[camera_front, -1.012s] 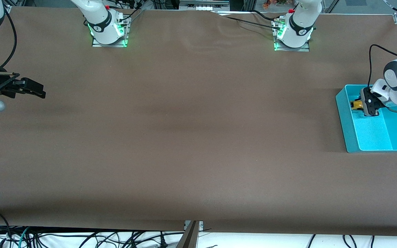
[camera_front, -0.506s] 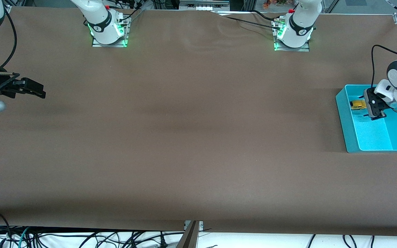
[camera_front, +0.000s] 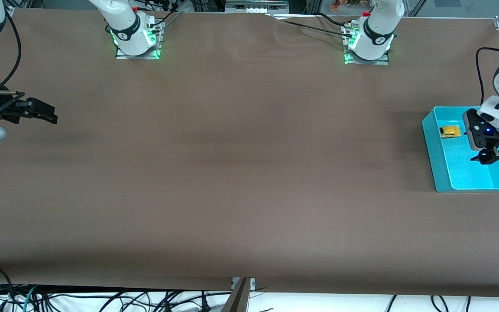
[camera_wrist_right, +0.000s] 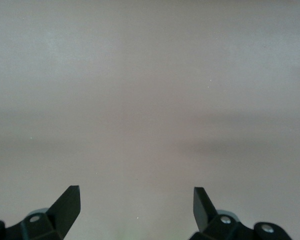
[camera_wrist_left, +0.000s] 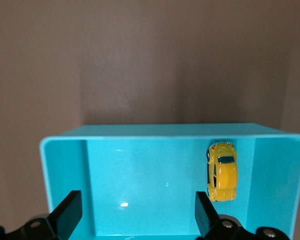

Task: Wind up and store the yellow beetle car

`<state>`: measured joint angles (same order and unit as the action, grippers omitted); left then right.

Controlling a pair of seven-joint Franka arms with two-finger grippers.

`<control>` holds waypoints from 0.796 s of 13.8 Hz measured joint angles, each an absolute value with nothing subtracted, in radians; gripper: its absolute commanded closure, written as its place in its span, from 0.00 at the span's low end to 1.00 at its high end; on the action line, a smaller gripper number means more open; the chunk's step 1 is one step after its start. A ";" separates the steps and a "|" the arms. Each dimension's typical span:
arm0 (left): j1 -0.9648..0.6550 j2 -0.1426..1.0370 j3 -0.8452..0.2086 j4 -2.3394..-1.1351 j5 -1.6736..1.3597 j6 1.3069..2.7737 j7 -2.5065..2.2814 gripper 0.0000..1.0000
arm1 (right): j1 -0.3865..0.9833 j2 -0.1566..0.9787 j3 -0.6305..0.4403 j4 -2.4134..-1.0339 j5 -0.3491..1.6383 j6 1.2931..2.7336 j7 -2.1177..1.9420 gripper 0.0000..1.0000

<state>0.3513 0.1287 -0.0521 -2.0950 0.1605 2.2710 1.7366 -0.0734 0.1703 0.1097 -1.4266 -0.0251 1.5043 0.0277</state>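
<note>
Car point(camera_front: 450, 131) in bin point(camera_front: 431, 143), gripper point(camera_front: 487, 157) cropped

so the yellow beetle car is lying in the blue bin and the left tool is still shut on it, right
Not quite. The yellow beetle car does lie in the blue bin, but the left tool is open and apart from it, over the bin. The left wrist view shows its fingers spread with the car free on the bin floor.

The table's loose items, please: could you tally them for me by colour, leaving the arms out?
Yellow: 1, the tiny bright-yellow domed toy beetle car, lying inside the bin.
Turquoise: 1, the open rectangular plastic bin at the left arm's end of the table.
Total: 2
</note>
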 measured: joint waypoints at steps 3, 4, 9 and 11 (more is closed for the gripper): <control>0.285 0.032 -0.053 -2.094 0.160 2.152 1.536 0.01 | -0.073 0.170 0.110 -1.427 -0.025 1.504 0.028 0.00; 0.261 -0.003 -0.053 -2.094 0.160 2.109 1.438 0.01 | -0.073 0.170 0.109 -1.427 -0.025 1.504 0.028 0.00; 0.155 -0.088 -0.055 -2.086 0.159 1.949 0.952 0.01 | -0.073 0.170 0.109 -1.425 -0.025 1.506 0.027 0.00; 0.122 -0.088 -0.059 -2.065 0.159 1.894 0.832 0.01 | -0.073 0.170 0.109 -1.425 -0.025 1.507 0.027 0.00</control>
